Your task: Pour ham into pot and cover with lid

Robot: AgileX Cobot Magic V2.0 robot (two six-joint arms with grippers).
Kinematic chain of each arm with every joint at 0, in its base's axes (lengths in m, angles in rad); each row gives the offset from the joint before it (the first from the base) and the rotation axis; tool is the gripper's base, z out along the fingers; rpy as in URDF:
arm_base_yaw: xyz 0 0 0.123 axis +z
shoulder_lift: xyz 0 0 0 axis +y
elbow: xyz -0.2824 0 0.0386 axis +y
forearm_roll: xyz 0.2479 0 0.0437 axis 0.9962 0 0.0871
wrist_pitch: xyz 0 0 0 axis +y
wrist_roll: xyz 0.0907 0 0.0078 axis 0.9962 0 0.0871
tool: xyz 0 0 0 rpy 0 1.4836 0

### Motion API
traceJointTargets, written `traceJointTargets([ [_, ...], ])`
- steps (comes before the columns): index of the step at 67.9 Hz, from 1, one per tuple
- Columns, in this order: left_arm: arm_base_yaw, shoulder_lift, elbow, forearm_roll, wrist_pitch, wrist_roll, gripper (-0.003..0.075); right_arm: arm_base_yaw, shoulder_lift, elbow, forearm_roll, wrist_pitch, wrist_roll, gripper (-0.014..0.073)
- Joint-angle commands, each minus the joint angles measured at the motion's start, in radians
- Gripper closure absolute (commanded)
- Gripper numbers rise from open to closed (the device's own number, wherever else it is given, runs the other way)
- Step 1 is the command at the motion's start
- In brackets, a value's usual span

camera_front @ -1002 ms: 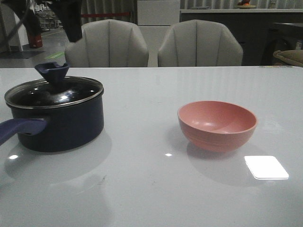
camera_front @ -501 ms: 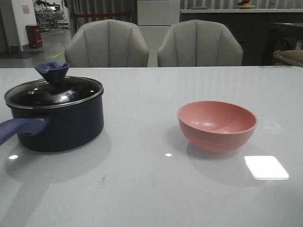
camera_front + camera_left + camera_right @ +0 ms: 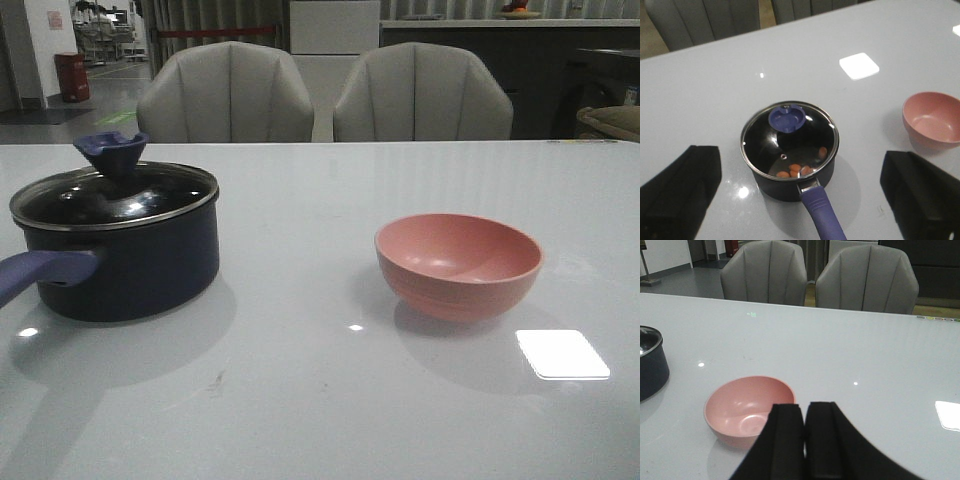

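The dark navy pot (image 3: pixel 130 265) stands at the left of the table, its blue-purple handle (image 3: pixel 40 272) pointing to the front left. The glass lid (image 3: pixel 115 195) with its flared knob (image 3: pixel 110 152) sits on the pot. In the left wrist view the lid (image 3: pixel 790 135) covers the pot, and several orange-red ham pieces (image 3: pixel 796 170) show through the glass. My left gripper (image 3: pixel 800 192) is open and empty, high above the pot, its fingers (image 3: pixel 680 185) wide apart. My right gripper (image 3: pixel 805 412) is shut and empty, near the empty pink bowl (image 3: pixel 747 407). Neither gripper shows in the front view.
The pink bowl (image 3: pixel 460 265) stands right of centre on the white table (image 3: pixel 300 400). Two grey chairs (image 3: pixel 325 95) stand behind the table's far edge. A bright light reflection (image 3: pixel 562 353) lies on the table at the front right.
The dark left arm that showed at the upper left of the front view one second ago has left that view. The pot, lid and bowl have not moved.
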Motion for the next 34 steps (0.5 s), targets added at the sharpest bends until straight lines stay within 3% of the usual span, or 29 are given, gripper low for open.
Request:
traceJointTargets([
  [1,-0.007,-0.145,0.095,-0.008,-0.171,0.0,0.0041,-0.002,0.008,-0.029,0.001,-0.088,-0.003,0.0428],
  [20,-0.007,-0.381,0.405,0.005,-0.329,0.0,0.0041,-0.002,0.008,-0.029,0.001,-0.088,-0.003,0.0428],
  [30,-0.007,-0.387,0.465,-0.009,-0.346,0.0,0.0049,-0.002,0.008,-0.029,0.001,-0.088,-0.003,0.0428],
  [34,-0.007,-0.387,0.465,-0.013,-0.346,0.0,0.0101,-0.002,0.008,-0.029,0.001,-0.088,-0.003,0.0428],
])
